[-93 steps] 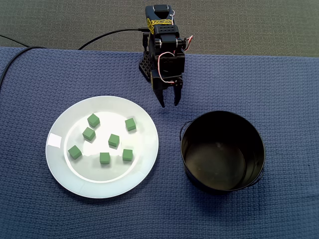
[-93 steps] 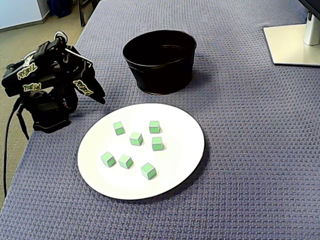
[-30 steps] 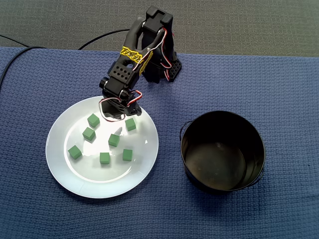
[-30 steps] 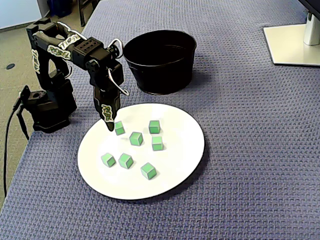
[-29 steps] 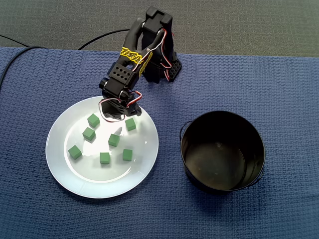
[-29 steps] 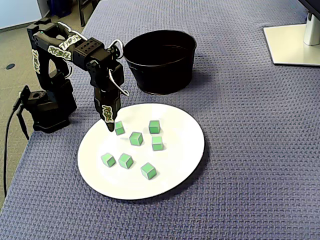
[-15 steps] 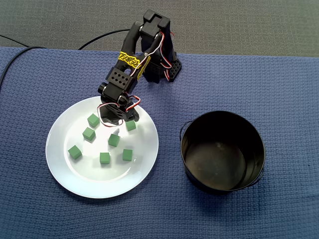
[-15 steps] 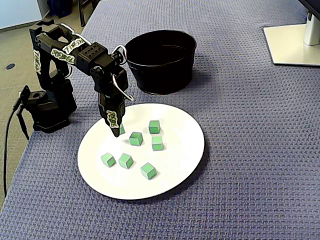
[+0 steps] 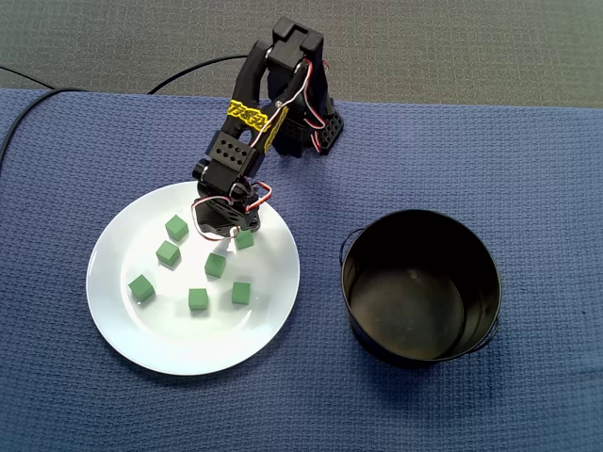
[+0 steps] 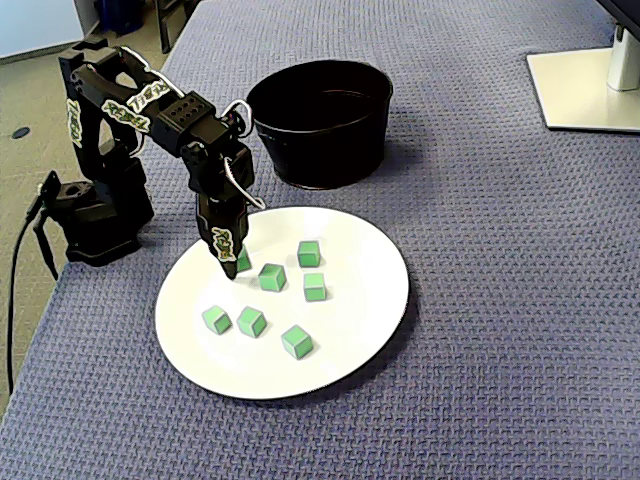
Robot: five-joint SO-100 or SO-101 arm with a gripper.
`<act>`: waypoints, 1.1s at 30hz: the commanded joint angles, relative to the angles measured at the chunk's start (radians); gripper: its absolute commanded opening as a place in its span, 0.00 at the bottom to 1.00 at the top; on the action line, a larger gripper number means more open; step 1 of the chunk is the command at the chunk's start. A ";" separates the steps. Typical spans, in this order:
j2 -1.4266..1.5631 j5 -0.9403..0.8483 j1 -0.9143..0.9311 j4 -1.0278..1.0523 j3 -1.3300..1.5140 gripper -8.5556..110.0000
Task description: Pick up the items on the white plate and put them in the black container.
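Several small green cubes lie on the white plate (image 9: 122, 325) (image 10: 350, 330), among them one at the left (image 9: 141, 287) and one near the plate's front (image 10: 296, 341). My gripper (image 9: 234, 234) (image 10: 231, 266) points down onto the plate's edge nearest the arm's base, right at one green cube (image 9: 246, 240) (image 10: 243, 261). That cube is partly hidden behind a finger in the side fixed view. The frames do not show how the jaws stand around it. The black container (image 9: 421, 348) (image 10: 320, 150) stands empty beside the plate.
The arm's base (image 10: 95, 225) sits at the table edge on the blue woven cloth. A black cable (image 9: 203, 64) runs off from it. A white monitor stand (image 10: 585, 85) occupies the far corner in the side fixed view.
From its folded rest pose the arm swung out over the plate. In the last second the gripper dropped lower and shifted slightly onto the cube nearest the base. The cubes have not moved.
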 commanded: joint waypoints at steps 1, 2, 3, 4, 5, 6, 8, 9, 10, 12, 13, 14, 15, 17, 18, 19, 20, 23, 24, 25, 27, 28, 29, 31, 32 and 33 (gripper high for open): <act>0.026 0.014 -0.017 -0.040 0.035 0.12; 0.026 0.014 -0.018 -0.041 0.037 0.12; 0.028 0.012 -0.021 -0.044 0.037 0.12; 0.028 0.012 -0.026 -0.046 0.037 0.13; 0.031 0.014 -0.029 -0.051 0.037 0.14; 0.032 0.015 -0.034 -0.052 0.035 0.14; 0.037 0.011 -0.038 -0.060 0.037 0.16; 0.038 0.008 -0.041 -0.064 0.038 0.18; 0.041 0.003 -0.044 -0.067 0.038 0.19; 0.043 -0.003 -0.049 -0.074 0.038 0.20; 0.046 -0.012 -0.051 -0.074 0.038 0.21; 0.048 -0.021 -0.051 -0.074 0.038 0.22; 0.051 -0.031 -0.052 -0.074 0.041 0.22; 0.055 -0.037 -0.057 -0.075 0.052 0.22; 0.058 -0.040 -0.060 -0.077 0.058 0.22; 0.060 -0.041 -0.061 -0.078 0.064 0.22; 0.061 -0.038 -0.066 -0.083 0.072 0.21; 0.064 -0.032 -0.074 -0.107 0.100 0.11; 0.066 -0.032 -0.075 -0.115 0.110 0.09; 0.067 -0.032 -0.077 -0.123 0.120 0.07; 0.071 -0.032 -0.078 -0.141 0.138 0.07; 0.072 -0.029 -0.080 -0.149 0.144 0.07; 0.072 -0.028 -0.081 -0.152 0.146 0.07; 0.075 -0.014 -0.081 -0.153 0.146 0.07; 0.078 -0.008 -0.083 -0.153 0.144 0.07; 0.087 0.009 -0.084 -0.153 0.138 0.07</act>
